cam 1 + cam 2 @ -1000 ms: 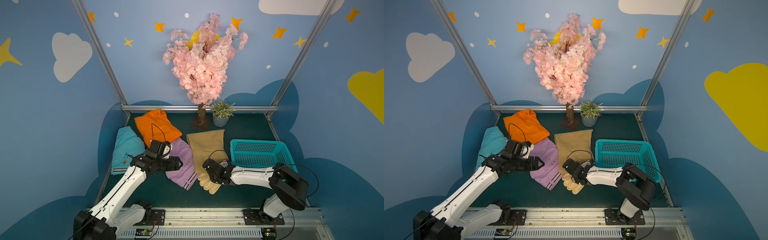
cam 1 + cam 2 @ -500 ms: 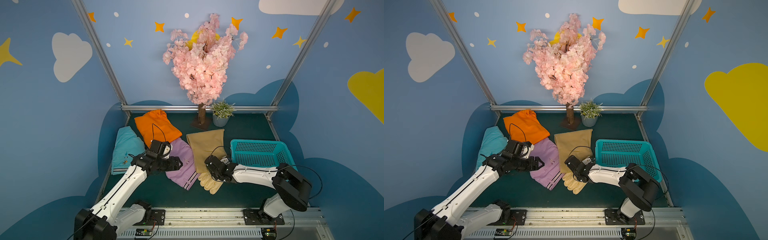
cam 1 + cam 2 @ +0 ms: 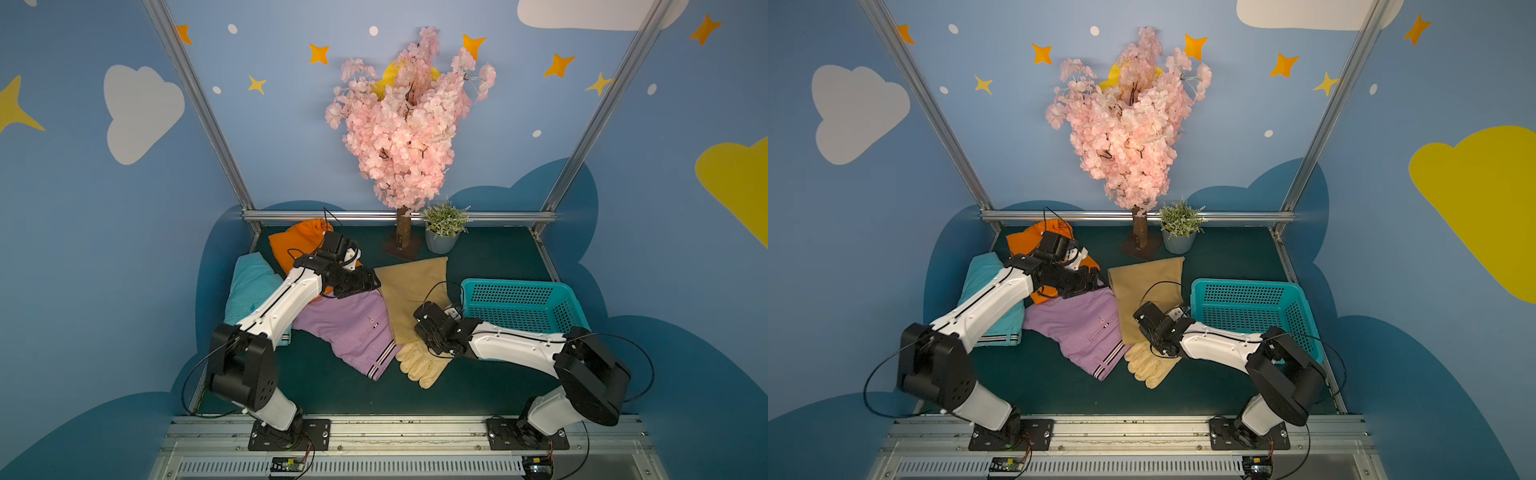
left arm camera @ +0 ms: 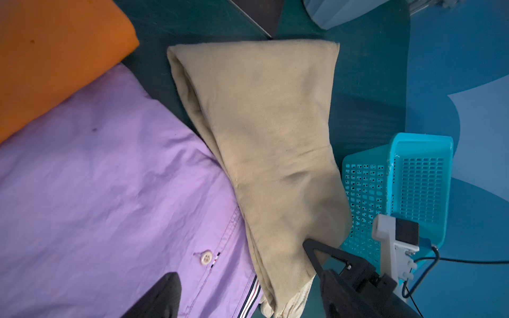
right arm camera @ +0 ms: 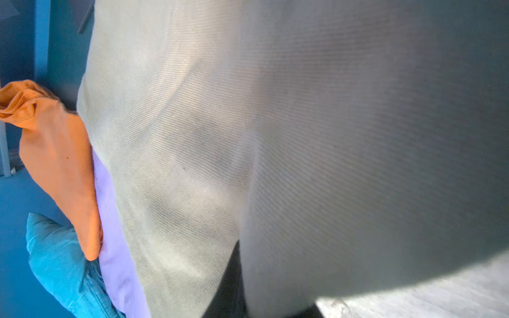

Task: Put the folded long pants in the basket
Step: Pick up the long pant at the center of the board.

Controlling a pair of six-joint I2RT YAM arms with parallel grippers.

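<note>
Reaching low and outstretched, right gripper (image 3: 419,330) apparently pinching the tan pants (image 3: 409,282).

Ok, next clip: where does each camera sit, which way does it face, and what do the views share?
Both top views: high above the arms' bases, looking down toward the back wall; both arms show whole, left gripper open, right gripper shut on the tan pants.
Left wrist: on the left arm, looking down over lilac pants, tan pants and basket; both own fingers show.
Right wrist: pressed close against the tan pants; a dark finger barely shows.
Shared: tan pants in every view.
</note>
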